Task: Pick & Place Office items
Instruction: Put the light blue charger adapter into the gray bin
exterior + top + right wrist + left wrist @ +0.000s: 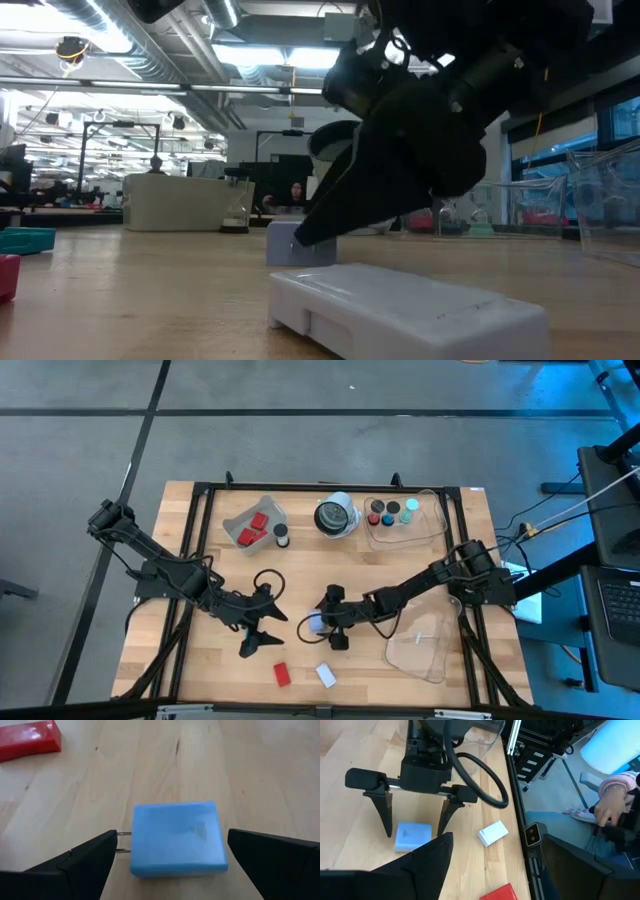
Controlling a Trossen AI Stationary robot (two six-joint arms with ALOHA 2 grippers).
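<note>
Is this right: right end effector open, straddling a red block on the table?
Not quite. The right end effector is open and straddles a block on the table, but the right wrist view shows that block is pale blue. The red block lies apart, untouched.

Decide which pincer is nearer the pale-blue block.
Right. The right pincer straddles the pale-blue block, fingers open either side. The left pincer hangs open beside it, farther off.

No lettering can be read (on any item).
</note>
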